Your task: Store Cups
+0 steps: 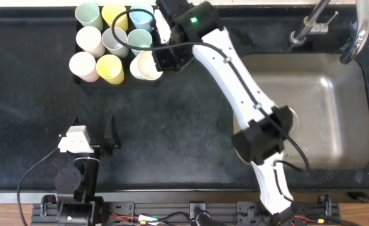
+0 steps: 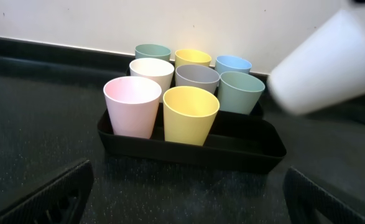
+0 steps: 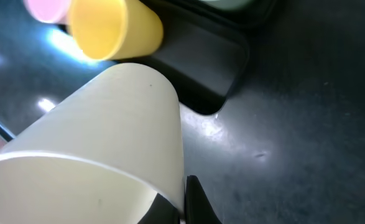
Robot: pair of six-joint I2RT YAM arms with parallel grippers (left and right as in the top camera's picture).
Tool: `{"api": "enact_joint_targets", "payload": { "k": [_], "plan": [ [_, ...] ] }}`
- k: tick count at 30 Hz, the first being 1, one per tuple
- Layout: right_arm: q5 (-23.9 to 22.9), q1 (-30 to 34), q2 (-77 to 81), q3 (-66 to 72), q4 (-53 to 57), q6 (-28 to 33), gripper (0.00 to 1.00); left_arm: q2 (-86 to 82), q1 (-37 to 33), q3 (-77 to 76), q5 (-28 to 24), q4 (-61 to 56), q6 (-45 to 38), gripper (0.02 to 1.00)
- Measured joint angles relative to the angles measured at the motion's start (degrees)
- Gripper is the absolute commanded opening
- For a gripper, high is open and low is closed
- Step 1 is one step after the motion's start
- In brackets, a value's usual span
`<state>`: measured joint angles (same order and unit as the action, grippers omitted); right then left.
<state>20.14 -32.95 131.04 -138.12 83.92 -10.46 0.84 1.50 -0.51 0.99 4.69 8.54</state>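
A black tray (image 1: pixel 77 80) (image 2: pixel 232 155) at the counter's back left holds several upright cups, among them a pink cup (image 1: pixel 83 66) (image 2: pixel 132 106) and a yellow cup (image 1: pixel 110 69) (image 2: pixel 190 115) in the front row. My right gripper (image 1: pixel 165 58) (image 3: pixel 170 208) is shut on the rim of a white cup (image 1: pixel 145 66) (image 2: pixel 322 65) (image 3: pixel 101 143). It holds the cup tilted in the air by the tray's near right corner (image 3: pixel 222 59), whose slot is bare. My left gripper (image 1: pixel 95 127) (image 2: pixel 188 199) stands open, low over the counter in front of the tray, with nothing between its fingers.
A steel sink (image 1: pixel 310 107) with a faucet (image 1: pixel 310 25) takes up the right side. The dark counter (image 1: pixel 171 138) lies bare between the tray and the arm bases. A light wall (image 2: pixel 76 22) rises behind the tray.
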Motion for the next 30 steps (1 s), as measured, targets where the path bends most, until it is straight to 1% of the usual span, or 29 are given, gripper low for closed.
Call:
{"api": "enact_joint_targets", "payload": {
  "k": [4,9,11,20,30],
  "plan": [
    [0.31,-0.17,3.19,0.0,-1.75,-2.4,0.042,0.0,0.0,0.0,0.0,-0.02,0.0,1.0],
    [0.5,-0.2,3.61,0.0,-8.13,-6.49,0.042,0.0,0.0,0.0,0.0,-0.02,0.0,1.0],
    [0.66,-0.2,3.61,0.0,-9.14,-8.07,0.042,0.0,0.0,0.0,0.0,0.0,0.0,1.0],
    [0.68,-0.2,4.39,0.0,-8.57,-12.09,0.042,0.0,0.0,0.02,0.0,0.0,0.02,1.0],
    [0.52,-0.2,7.39,0.0,-7.1,-13.29,0.045,0.0,0.0,0.02,0.02,0.0,0.0,1.0]
  ]
}}
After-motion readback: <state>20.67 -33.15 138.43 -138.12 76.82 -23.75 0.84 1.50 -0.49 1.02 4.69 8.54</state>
